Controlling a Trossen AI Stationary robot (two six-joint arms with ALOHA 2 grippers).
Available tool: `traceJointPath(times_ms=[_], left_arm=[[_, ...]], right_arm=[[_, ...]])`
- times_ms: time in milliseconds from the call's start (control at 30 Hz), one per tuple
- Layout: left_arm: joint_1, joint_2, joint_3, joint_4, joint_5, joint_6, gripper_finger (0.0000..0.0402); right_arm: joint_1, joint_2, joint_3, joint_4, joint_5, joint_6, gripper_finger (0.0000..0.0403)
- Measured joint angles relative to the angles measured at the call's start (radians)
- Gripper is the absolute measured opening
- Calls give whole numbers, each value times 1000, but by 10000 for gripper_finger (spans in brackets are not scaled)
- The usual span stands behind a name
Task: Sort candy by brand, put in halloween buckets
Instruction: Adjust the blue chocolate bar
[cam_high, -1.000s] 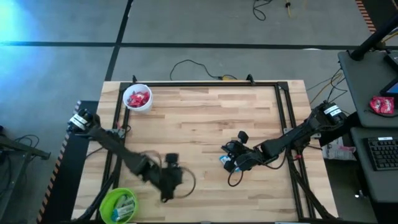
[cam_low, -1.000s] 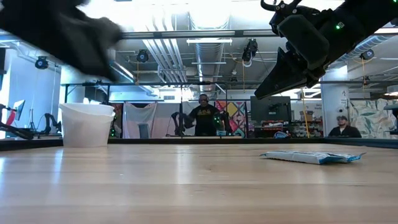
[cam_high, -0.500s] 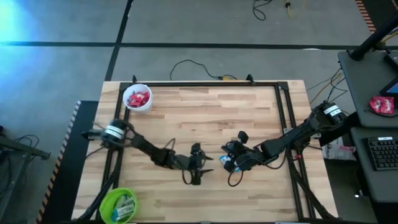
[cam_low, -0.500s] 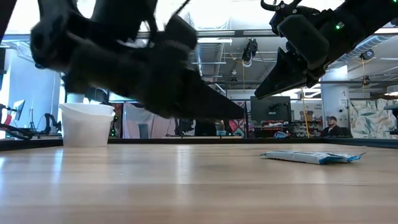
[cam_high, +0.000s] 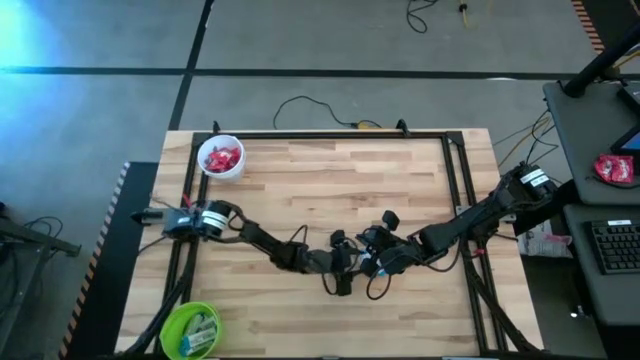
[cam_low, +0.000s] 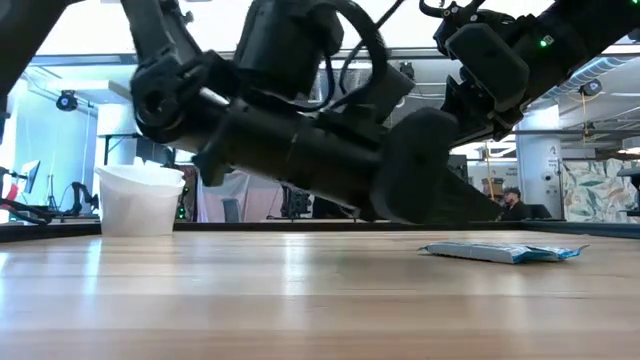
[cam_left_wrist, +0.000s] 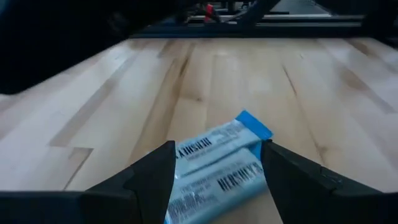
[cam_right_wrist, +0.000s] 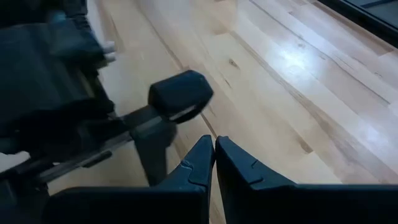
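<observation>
The left gripper (cam_left_wrist: 214, 171) is spread, its two dark fingers (cam_left_wrist: 146, 177) standing on either side of the light blue candy (cam_left_wrist: 217, 165), which lies flat on the wooden table (cam_high: 330, 185) and is not yet pinched. The right gripper (cam_right_wrist: 214, 165) is pressed together on nothing and hangs just beside the left gripper, above the same piece.

Risks, from the largest item to the smallest:

1. Arms. In the high view the two wrists are seen nearly touching at the middle of the table. A collision is likely if either arm is moved sideways before the other is withdrawn.

2. Buckets. The lime green bucket (cam_high: 190, 330), which already holds blue pieces, stands well behind the left gripper at the near left corner; the white bucket (cam_high: 221, 158), holding red pieces, stands well apart at the far left corner. A wrong-brand drop would result if the white bucket were chosen.

3. Candy. The wrapper is flat and thin. If the fingers are closed too high, the piece may be missed or pushed along the wood. It appears to be two slim wrappers lying together; one may be dropped in transit.
</observation>
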Motion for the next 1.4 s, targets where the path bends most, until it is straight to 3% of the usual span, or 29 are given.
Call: traceJointPath(times_ms=[367,567,700,933,1233,1400], left_arm=[[20,73,147,-13,36,10,220],[28,147,243,-133,45,-41,219],[26,144,244,-164,48,-90,210],[13,32,89,-206,46,-139,182],[-13,-196,-302,-189,20,-211,169],[-14,-347,-464,-225,-94,-235,181]], right_arm=[[0,0,-1,-2,0,0,13],[0,0,0,-1,1,0,13],[0,0,-1,1,0,0,13],[0,0,-1,0,0,0,13],[0,0,0,0,0,0,13],[0,0,0,1,0,0,13]])
